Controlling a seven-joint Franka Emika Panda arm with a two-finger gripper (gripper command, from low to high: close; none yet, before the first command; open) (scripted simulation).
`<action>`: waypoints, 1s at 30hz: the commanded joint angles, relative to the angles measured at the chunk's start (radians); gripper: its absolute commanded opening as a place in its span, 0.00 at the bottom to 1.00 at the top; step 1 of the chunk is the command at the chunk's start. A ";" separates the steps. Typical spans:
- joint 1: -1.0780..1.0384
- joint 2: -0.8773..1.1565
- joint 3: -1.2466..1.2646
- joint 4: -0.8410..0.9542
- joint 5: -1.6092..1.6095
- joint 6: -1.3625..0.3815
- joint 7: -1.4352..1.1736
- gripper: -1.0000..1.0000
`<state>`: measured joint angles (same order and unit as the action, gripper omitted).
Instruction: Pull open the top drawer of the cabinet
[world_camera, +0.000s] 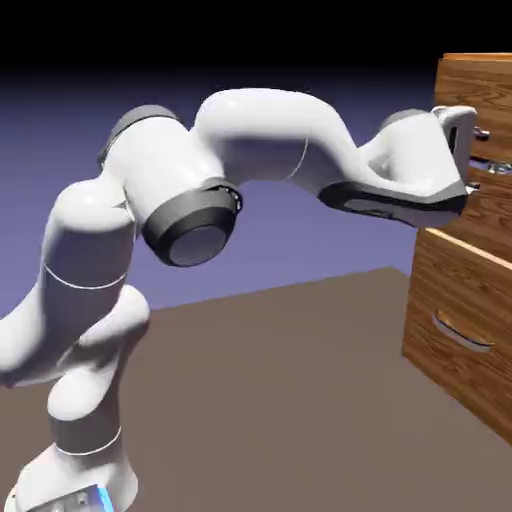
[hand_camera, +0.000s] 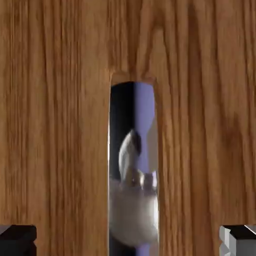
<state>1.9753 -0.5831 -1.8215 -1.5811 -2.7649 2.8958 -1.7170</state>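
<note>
While claw (hand_camera: 128, 241) is spread w/ nothing gripped, top drawer (world_camera: 480, 90) shows brown wood grain, shiny silver handle (hand_camera: 134, 170).

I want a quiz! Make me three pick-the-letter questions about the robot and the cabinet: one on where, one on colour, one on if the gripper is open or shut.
1. Where is the lower drawer's curved handle?
A) on the table
B) below the gripper
C) above the gripper

2. What colour is the arm?
A) white
B) green
C) red

3. How are the gripper's fingers?
A) pinched together
B) crossed
C) wide apart

Answers:
1 B: in the exterior view the curved handle sits lower than the gripper.
2 A: the arm has white shells with dark grey parts.
3 C: in the hand view the finger tips show far apart, either side of a shiny handle.
</note>
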 joint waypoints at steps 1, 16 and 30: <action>0.000 0.000 0.000 0.000 0.000 0.000 0.000 0.00; -0.507 0.063 0.435 -0.331 -0.056 -0.058 0.111 0.00; -0.972 0.086 0.835 -0.537 -0.132 -0.050 0.287 0.00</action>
<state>1.0036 -0.4972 -0.9863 -2.1178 -2.8961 2.8454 -1.4305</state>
